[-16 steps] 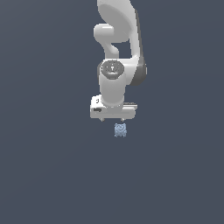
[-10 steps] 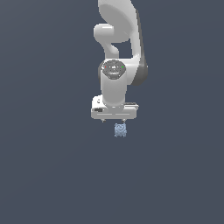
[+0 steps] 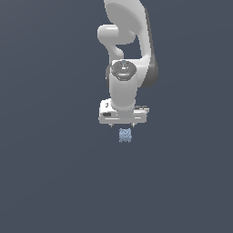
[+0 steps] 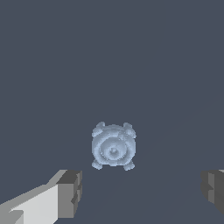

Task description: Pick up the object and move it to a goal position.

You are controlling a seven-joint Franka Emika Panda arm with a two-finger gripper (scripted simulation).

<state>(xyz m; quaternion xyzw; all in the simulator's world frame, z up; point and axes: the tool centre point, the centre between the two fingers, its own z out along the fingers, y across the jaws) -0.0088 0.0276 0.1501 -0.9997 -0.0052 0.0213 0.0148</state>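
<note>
The object (image 3: 125, 135) is a tiny pale blue-grey lumpy block with bumpy edges. It lies on the dark grey floor just in front of the white arm's hand in the exterior view. In the wrist view the object (image 4: 113, 146) shows concentric rings on its upper face and small knobs at its corners. My gripper (image 3: 123, 125) is open and empty, and sits above the object. In the wrist view my gripper (image 4: 142, 192) has its two fingertips (image 4: 70, 192) wide apart, with the object lying ahead of the gap, not between them.
The dark grey floor (image 3: 54, 173) stretches flat on every side. The white arm (image 3: 127, 41) rises behind the hand. No goal marker shows.
The hand has moved slightly to the right in the exterior view. The object has not moved.
</note>
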